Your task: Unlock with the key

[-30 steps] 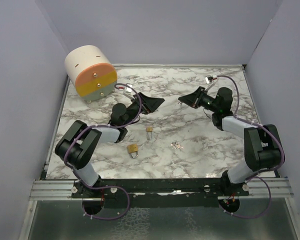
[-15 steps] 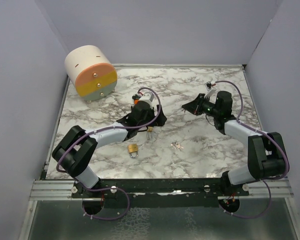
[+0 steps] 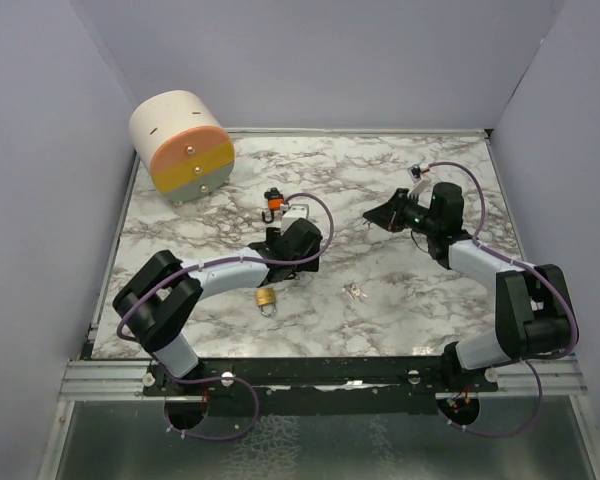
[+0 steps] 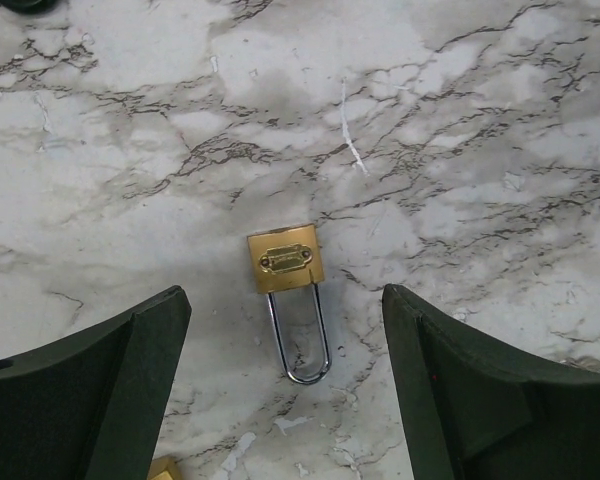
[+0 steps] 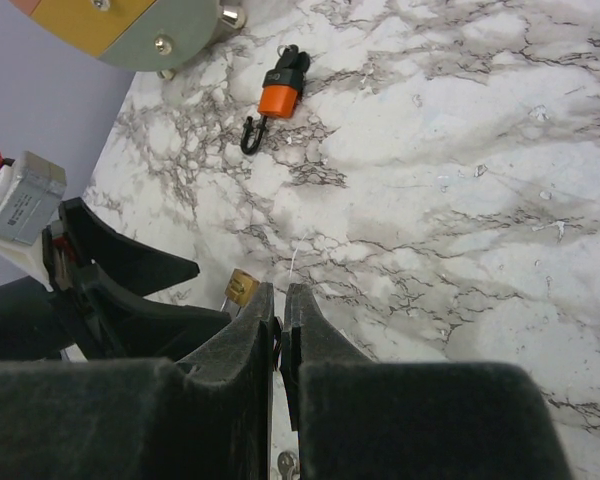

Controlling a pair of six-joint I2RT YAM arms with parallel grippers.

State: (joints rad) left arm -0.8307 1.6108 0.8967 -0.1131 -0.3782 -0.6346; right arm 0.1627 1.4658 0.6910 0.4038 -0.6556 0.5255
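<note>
The brass padlock [image 4: 285, 258] lies flat on the marble table [image 3: 380, 170], body away from me and shackle pointing back toward my left wrist. Both shackle legs look seated in the body, so I judge it locked. Nothing of the unlocking is done: no key is in it, and the other keys [image 3: 355, 292] lie loose on the marble to the right of it, untouched. Steadying the lock, inserting and turning all remain.

My left gripper [image 4: 283, 292] hangs directly over the padlock with its jaws spread wide. One finger stands on each side of the lock, well apart from it, and they hold nothing. My right gripper [image 5: 280, 292] is off to the right, raised, jaws drawn together to a thin slit with what looks like a key between them.

A second brass padlock [image 3: 267, 298] sits nearer my bases, just beside the left wrist. Farther off are a small orange-and-black lock [image 5: 280, 88] and the round drawer unit [image 3: 180, 145] in the far left corner.
</note>
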